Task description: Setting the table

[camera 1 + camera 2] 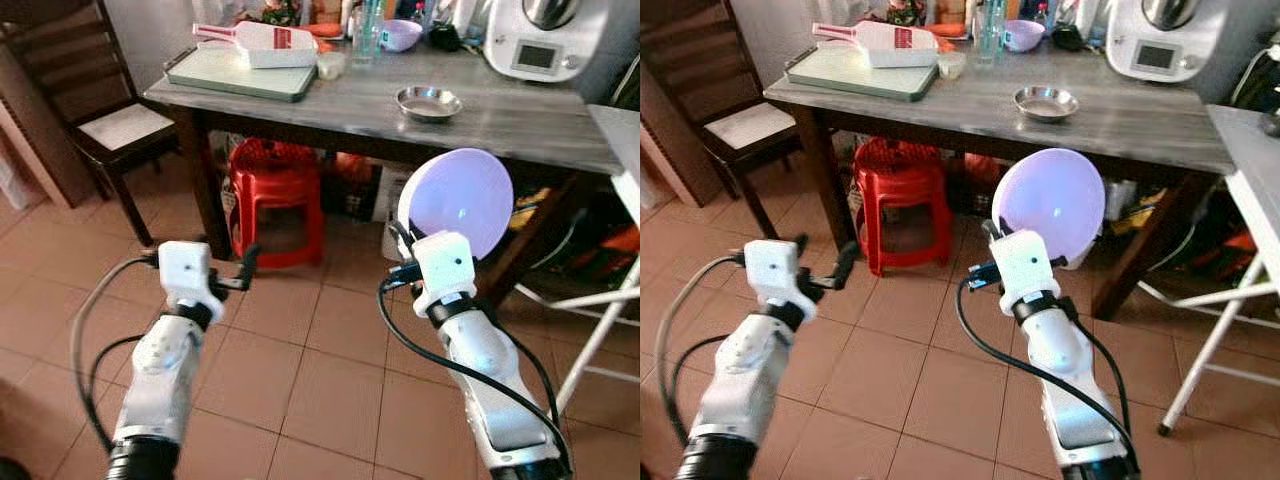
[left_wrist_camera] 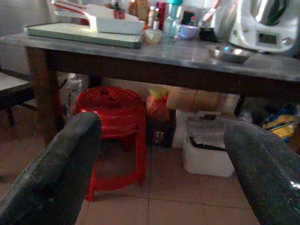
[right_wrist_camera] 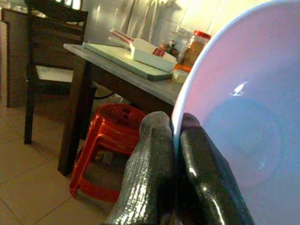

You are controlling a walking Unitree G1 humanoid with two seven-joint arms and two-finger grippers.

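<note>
Between the two black fingers (image 3: pixel 154 173) of our right gripper (image 3: pixel 174 140) sits the rim of a pale lilac bowl (image 1: pixel 458 200), pinched tight with one finger on each face. We hold the bowl on edge, raised in front of us above the tiled floor (image 1: pixel 330 370), its hollow face turned toward our head camera. It hangs in the air just short of the grey table (image 1: pixel 500 120), above the level of the tabletop.

Our left gripper (image 1: pixel 243 268) is raised on the other side a little lower, its fingers (image 2: pixel 51 173) spread wide with nothing between them, pointing toward the space under the table.

Beyond the grippers, the table carries a small metal dish (image 1: pixel 428 102) near its front edge, with bare tabletop around it. Farther back on the left lies a pale green tray (image 1: pixel 240 75), with a white container with red markings (image 1: pixel 265 42) resting on it. A small lilac bowl (image 1: pixel 400 34) stands among bottles and jars at the back, and a white kitchen machine (image 1: pixel 540 38) occupies the far right corner.

Under the table we see a red plastic stool (image 1: pixel 272 195) and, beside it, boxes and bags. A dark wooden chair (image 1: pixel 95 90) with a light seat stands off the table's left end. At the right edge, part of a white folding table (image 1: pixel 610 300) shows.
</note>
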